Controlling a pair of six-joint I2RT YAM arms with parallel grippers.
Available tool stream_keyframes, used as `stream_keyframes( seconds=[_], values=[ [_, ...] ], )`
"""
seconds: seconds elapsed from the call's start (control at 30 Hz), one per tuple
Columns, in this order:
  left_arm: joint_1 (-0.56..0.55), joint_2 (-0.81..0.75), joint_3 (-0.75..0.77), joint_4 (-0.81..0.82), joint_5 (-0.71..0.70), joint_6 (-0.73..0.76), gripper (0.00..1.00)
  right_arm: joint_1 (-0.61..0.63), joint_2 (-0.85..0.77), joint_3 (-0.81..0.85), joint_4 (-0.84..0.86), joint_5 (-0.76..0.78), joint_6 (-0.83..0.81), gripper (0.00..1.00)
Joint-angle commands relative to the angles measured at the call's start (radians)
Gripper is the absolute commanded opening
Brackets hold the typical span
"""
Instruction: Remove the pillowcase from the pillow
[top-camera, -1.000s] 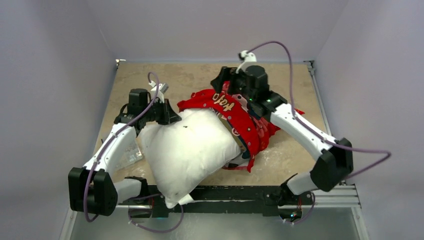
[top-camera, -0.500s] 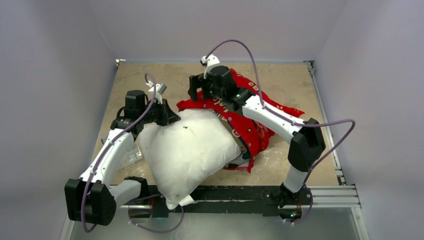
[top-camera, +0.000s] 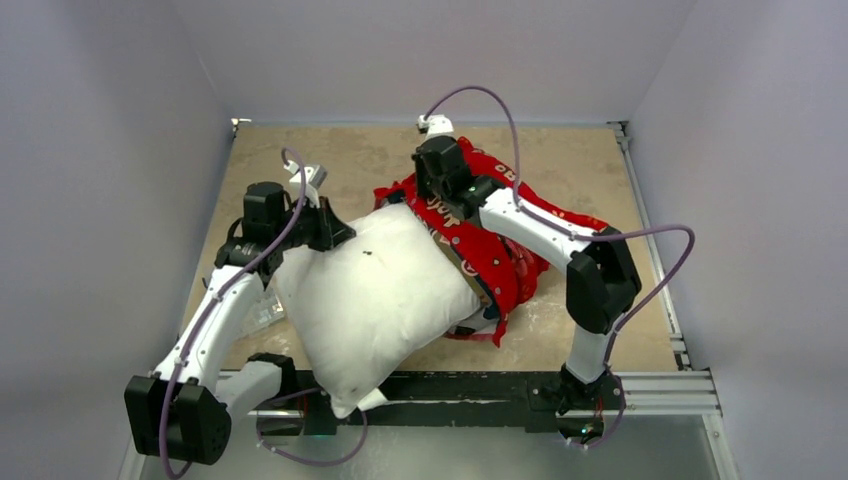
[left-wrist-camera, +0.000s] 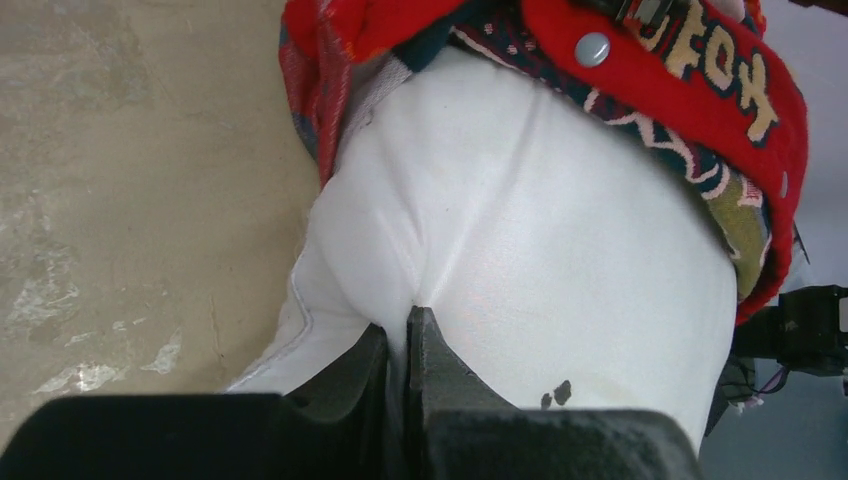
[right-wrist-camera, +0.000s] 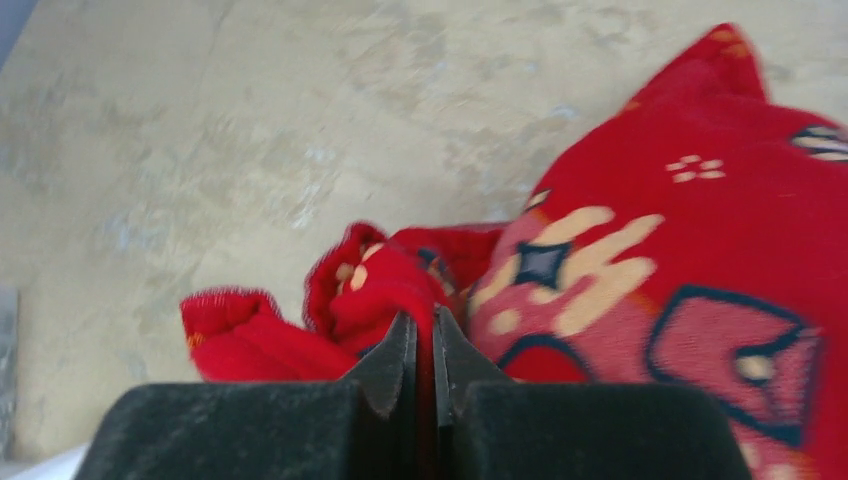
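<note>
Beige, mottled stone-patterned table enclosed by plain pale lavender walls on three sides; metal rail along its near edge.

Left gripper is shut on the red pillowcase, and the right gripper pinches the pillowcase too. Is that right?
Not quite. The left gripper is shut on the white pillow, not the pillowcase, as the left wrist view shows. The right gripper does pinch the pillowcase.
</note>
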Motion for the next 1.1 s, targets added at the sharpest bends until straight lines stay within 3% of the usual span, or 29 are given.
stream_keyframes(
  seconds=[0.0,0.37,0.57,0.83,0.93,1.07],
  values=[
    [0.035,-0.080,0.004,0.066,-0.066,0.001,0.00,-0.132,-0.128,-0.020,0.011,0.117,0.090,0.00],
    [0.108,-0.157,-0.012,0.090,-0.164,-0.039,0.00,-0.486,-0.459,-0.234,0.213,0.089,0.415,0.00],
    [0.133,-0.235,-0.016,0.077,-0.304,-0.055,0.00,-0.549,-0.536,-0.255,0.278,0.125,0.524,0.00],
    [0.134,-0.340,-0.030,0.050,-0.563,-0.076,0.00,-0.637,-0.660,-0.262,0.327,0.151,0.500,0.00],
    [0.134,-0.340,-0.032,0.040,-0.618,-0.079,0.00,-0.647,-0.698,-0.280,0.347,0.070,0.452,0.00],
    [0.134,-0.295,-0.028,0.046,-0.576,-0.072,0.00,-0.647,-0.675,-0.289,0.396,-0.217,0.326,0.04]
  ],
)
